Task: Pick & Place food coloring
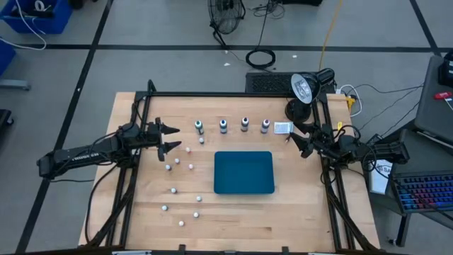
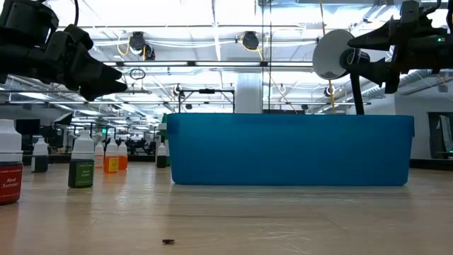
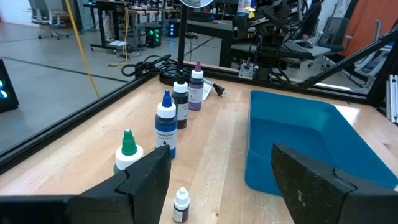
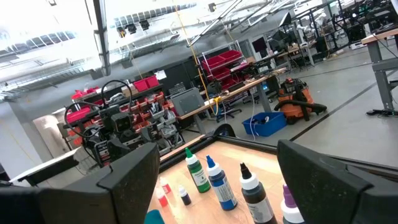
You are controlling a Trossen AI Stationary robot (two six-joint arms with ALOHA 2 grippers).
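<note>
Four food coloring bottles (image 1: 233, 126) are kept upright in a row behind the blue bin (image 1: 243, 172), untouched, while the left end effector (image 1: 172, 139) and the right end effector (image 1: 292, 138) are held wide and empty above the surface (image 1: 283, 212), presumably ready for a first pick.

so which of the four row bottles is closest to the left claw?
The green-capped bottle, at the row's end by the left claw; blue, black and purple stand farther off.

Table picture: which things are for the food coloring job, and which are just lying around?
For the job:
- four bottles in a row
- small scattered bottles
- blue tray
- left claw, open
- right claw, open

Lying about:
- lamp
- white packet
</note>
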